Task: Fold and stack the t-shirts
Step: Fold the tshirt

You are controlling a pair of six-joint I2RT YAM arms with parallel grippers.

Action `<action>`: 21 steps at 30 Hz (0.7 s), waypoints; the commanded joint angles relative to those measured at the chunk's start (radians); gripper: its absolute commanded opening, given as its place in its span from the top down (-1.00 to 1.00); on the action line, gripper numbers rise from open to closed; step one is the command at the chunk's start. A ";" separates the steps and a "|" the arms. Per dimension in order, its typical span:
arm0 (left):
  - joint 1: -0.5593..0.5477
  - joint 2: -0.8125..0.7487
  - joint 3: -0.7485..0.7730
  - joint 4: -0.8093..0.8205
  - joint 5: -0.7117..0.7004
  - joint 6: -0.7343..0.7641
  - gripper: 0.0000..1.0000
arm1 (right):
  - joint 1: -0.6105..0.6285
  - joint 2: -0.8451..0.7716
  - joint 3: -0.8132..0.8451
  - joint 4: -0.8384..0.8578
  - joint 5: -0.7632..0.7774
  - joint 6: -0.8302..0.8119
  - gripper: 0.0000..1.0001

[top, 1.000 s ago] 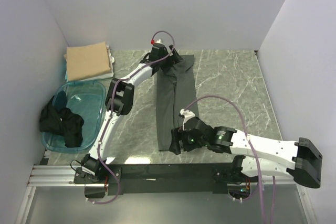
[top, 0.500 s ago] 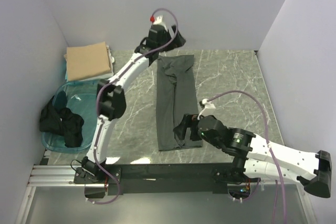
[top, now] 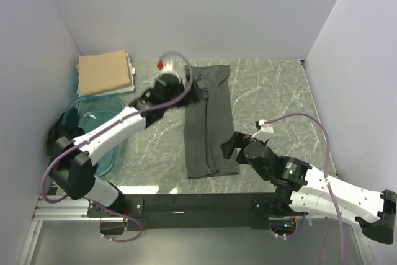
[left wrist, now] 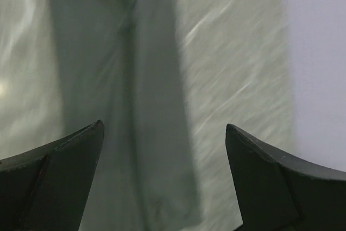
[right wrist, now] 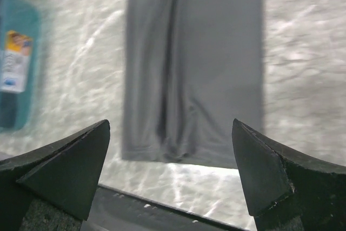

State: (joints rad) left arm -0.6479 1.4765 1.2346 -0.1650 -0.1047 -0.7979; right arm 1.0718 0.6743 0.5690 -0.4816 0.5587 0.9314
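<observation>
The charcoal-grey t-shirt (top: 208,122) lies flat in the middle of the table, folded lengthwise into a long strip. My left gripper (top: 191,95) is open and empty above the strip's far left edge; the left wrist view shows the blurred shirt (left wrist: 124,106) under the open gripper (left wrist: 164,133). My right gripper (top: 228,147) is open and empty at the strip's near right edge; the right wrist view shows the shirt's near hem (right wrist: 205,68) beyond the open gripper (right wrist: 170,128). A folded tan t-shirt (top: 104,72) lies at the back left. Black t-shirts (top: 74,144) hang crumpled over the tub.
A translucent teal tub (top: 93,125) stands at the left, by the left wall; it also shows in the right wrist view (right wrist: 16,63). The black rail (top: 198,203) runs along the table's near edge. White walls close in the back and both sides.
The left arm has swung back from the shirt's far end toward the left and near side. The right gripper has drawn back to the right, off the shirt's near end. The shirt now lies flat.
</observation>
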 commanded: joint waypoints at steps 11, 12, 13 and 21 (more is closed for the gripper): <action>-0.340 -0.237 -0.515 -0.269 -0.050 -0.346 -0.99 | -0.343 0.126 -0.083 0.031 -0.456 -0.167 -0.80; -0.348 -0.243 -0.524 -0.295 -0.056 -0.365 -0.95 | -0.345 0.134 -0.087 0.029 -0.460 -0.166 -0.79; -0.354 -0.249 -0.535 -0.292 -0.055 -0.380 -0.85 | -0.346 0.146 -0.090 0.028 -0.465 -0.161 -0.73; -0.375 -0.191 -0.623 -0.123 0.097 -0.340 -0.22 | -0.358 0.159 -0.144 -0.003 -0.482 -0.132 -0.47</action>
State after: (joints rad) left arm -1.0126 1.2549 0.6094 -0.3634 -0.0612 -1.1439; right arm 0.7219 0.8364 0.4374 -0.4835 0.0917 0.7921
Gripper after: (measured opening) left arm 0.625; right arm 0.754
